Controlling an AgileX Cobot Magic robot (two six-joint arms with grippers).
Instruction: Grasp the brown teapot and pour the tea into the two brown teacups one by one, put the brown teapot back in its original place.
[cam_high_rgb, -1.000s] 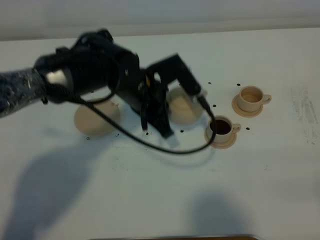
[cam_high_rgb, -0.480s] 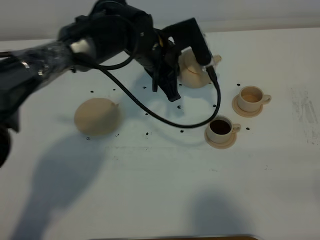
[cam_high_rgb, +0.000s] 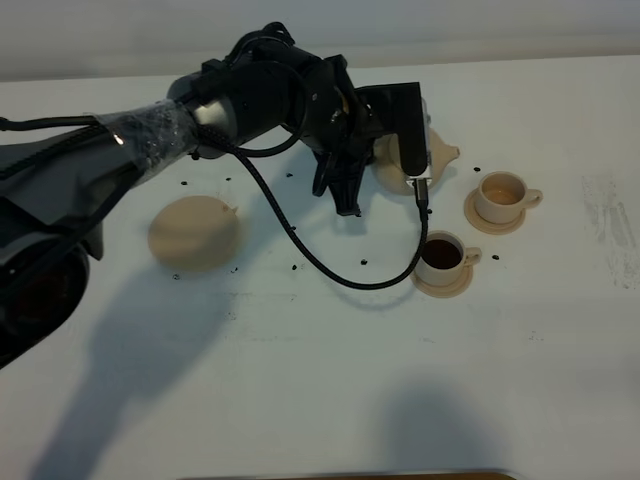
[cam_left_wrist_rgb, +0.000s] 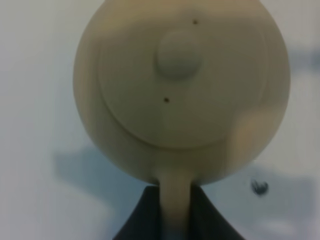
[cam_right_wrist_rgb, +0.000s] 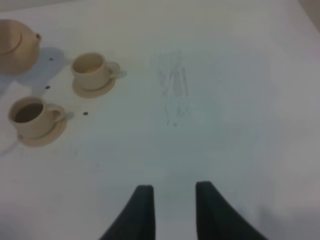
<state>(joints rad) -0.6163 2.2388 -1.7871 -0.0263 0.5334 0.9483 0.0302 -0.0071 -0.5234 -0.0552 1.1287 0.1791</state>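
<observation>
My left gripper (cam_high_rgb: 405, 140) is shut on the loop handle of the brown teapot (cam_high_rgb: 437, 155) and holds it above the table, spout pointing right toward the far teacup (cam_high_rgb: 502, 195). In the left wrist view the teapot (cam_left_wrist_rgb: 180, 90) shows from above with its lid on, its handle between my fingers (cam_left_wrist_rgb: 142, 220). The far cup looks pale inside. The near teacup (cam_high_rgb: 443, 254) holds dark tea. Both stand on small saucers. The wide saucer (cam_high_rgb: 193, 232) lies bare at the left. My right gripper (cam_right_wrist_rgb: 172, 210) is open and empty, well to the right of the cups (cam_right_wrist_rgb: 90, 70).
Small dark specks (cam_high_rgb: 364, 262) are scattered on the white table around the cups and the saucer. A black cable (cam_high_rgb: 300, 262) hangs from the left arm low over the table. The table's far edge (cam_high_rgb: 520, 58) runs behind the teapot.
My left gripper has carried the teapot away from the near teacup, up toward the back, then right and slightly down toward the far teacup. The cups have not moved.
</observation>
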